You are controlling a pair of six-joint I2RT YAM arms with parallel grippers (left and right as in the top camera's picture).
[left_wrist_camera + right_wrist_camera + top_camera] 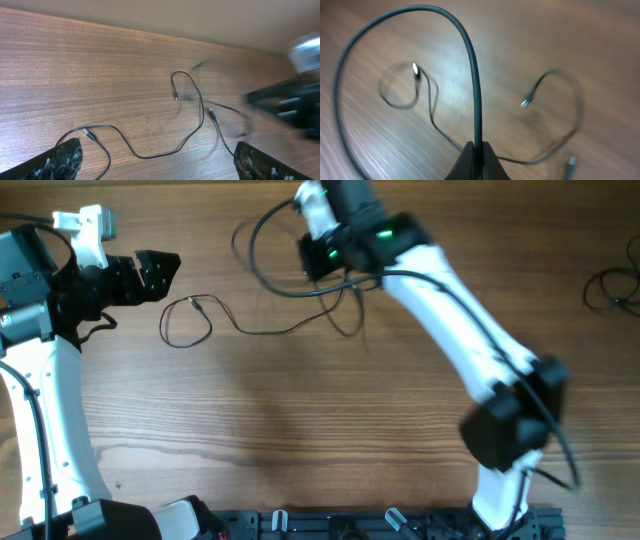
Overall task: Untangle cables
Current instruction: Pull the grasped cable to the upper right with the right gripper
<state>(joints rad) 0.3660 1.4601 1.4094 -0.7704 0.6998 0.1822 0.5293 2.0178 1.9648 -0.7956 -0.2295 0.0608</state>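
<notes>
Thin black cables (262, 330) lie in loose loops on the wooden table, from a small loop (186, 321) at the left to another loop (255, 250) at the top centre. My right gripper (318, 266) is up there. In the right wrist view it (478, 150) is shut, and the arm's own black lead arcs up and away to the left. Small plug ends (524, 103) lie below it. My left gripper (168, 275) stands open just left of the small loop. In the left wrist view a cable (150, 156) runs on the table between its fingers (62, 160).
Another coil of black wire (612, 286) lies at the table's far right edge. The right arm (470, 340) stretches diagonally from the front right to the top centre. The arm bases (330, 525) line the front edge.
</notes>
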